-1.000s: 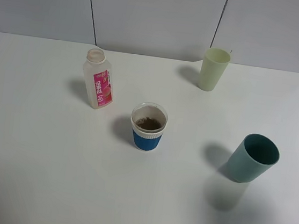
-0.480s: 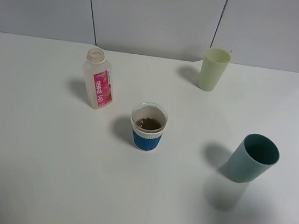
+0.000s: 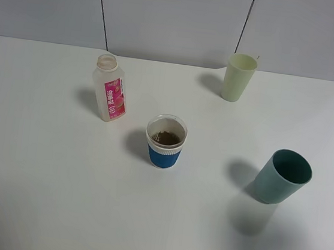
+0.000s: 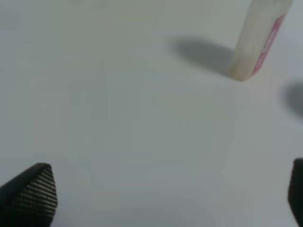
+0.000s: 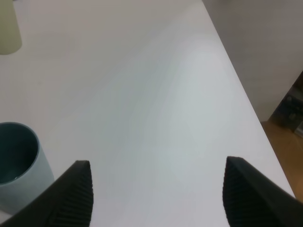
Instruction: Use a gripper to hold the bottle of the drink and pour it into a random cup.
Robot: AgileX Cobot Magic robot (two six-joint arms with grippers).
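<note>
The bottle of the drink [image 3: 109, 96] stands upright at the left middle of the white table, uncapped, pale and translucent with a pink label. It also shows in the left wrist view [image 4: 259, 39]. The cup [image 3: 166, 141], white with a blue sleeve, stands in the middle and holds brown liquid. Neither arm shows in the exterior high view. My left gripper [image 4: 170, 198] is open and empty, well short of the bottle. My right gripper [image 5: 158, 194] is open and empty above the table near its right edge.
A tall pale green cup [image 3: 239, 77] stands at the back right; it also shows in the right wrist view [image 5: 8, 28]. A teal-green plastic cup [image 3: 283, 176] stands at the right, also seen in the right wrist view [image 5: 16, 163]. The table's right edge [image 5: 236, 80] is near my right gripper.
</note>
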